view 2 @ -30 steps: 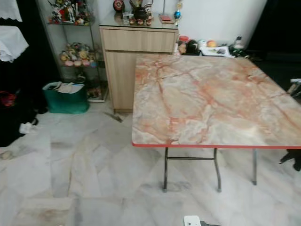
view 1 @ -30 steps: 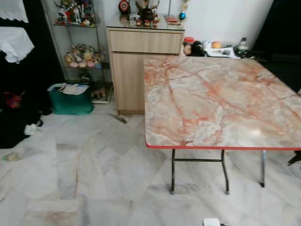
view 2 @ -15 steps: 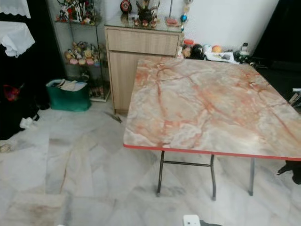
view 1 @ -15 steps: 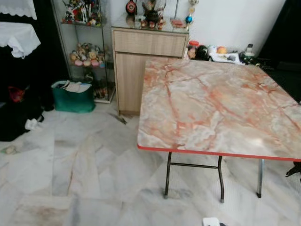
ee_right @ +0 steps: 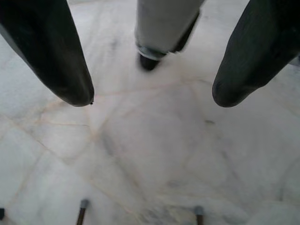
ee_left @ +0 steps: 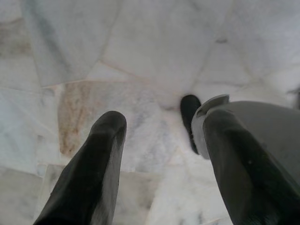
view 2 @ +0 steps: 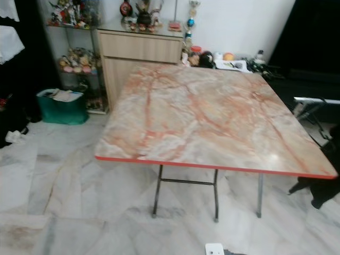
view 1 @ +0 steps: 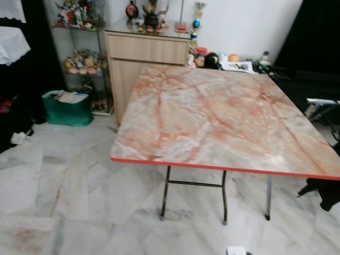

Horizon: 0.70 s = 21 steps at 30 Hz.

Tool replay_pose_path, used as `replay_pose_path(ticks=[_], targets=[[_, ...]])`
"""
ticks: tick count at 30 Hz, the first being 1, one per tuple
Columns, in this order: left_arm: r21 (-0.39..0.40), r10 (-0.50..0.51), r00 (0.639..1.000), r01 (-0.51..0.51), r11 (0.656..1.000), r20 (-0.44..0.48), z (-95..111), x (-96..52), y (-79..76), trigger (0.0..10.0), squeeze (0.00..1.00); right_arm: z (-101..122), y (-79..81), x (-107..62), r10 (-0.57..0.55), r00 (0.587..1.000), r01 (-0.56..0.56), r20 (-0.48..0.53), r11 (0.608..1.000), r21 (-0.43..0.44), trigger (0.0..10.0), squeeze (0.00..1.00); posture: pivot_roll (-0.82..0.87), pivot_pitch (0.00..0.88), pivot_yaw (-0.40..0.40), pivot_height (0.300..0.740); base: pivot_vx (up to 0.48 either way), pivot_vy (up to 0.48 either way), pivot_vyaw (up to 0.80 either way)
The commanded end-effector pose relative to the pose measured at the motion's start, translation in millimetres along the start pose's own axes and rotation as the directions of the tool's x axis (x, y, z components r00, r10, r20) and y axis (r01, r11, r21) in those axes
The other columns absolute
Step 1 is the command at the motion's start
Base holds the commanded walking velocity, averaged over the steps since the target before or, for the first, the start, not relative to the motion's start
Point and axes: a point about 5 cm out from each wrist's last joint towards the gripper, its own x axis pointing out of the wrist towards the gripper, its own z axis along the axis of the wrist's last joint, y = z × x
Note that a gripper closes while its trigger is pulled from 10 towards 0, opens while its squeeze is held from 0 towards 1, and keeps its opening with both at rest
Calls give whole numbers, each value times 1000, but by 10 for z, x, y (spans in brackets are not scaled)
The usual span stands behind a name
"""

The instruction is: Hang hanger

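My left gripper [ee_left: 161,140] hangs over the pale marble floor, its two black fingers [ee_left: 101,159] spread apart and nothing between them. My right gripper [ee_right: 152,93] also points down at the floor, open and empty, with my grey leg and dark foot [ee_right: 159,28] beyond it. Ahead stands a folding table [view 1: 212,117] with an orange-veined marble top and a red edge. At the far right a thin metal frame [view 2: 313,101] juts out beside the table.
A wooden cabinet [view 1: 146,50] with ornaments stands behind the table's left corner, beside a glass shelf [view 1: 79,58] and a green bin [view 1: 66,109]. Small items [view 1: 234,61] crowd the wall behind the table. Dark cloth [view 1: 325,190] hangs low at the right. Open floor lies left.
The whole picture has shifted left, so the camera has turned right. More of the table's right side and the metal frame have come into view.
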Motion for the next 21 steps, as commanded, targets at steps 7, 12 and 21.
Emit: replay_pose_path(ticks=[7,12,21], targets=[[-295,-21,992,58,954,126,90,-6,-63,10000,0,-119,-26,-27,41,999,-44,18,973,225,10000,0,215,0,-32,740,0,-480,0],[-293,-23,992,59,954,123,83,-6,-64,10000,0,-117,-25,-26,37,999,-39,11,981,189,10000,0,218,0,-30,740,0,-480,0],[-293,-23,992,59,954,123,83,-6,-64,10000,0,-117,-25,-26,37,999,-39,11,981,189,10000,0,218,0,-30,740,0,-480,0]])
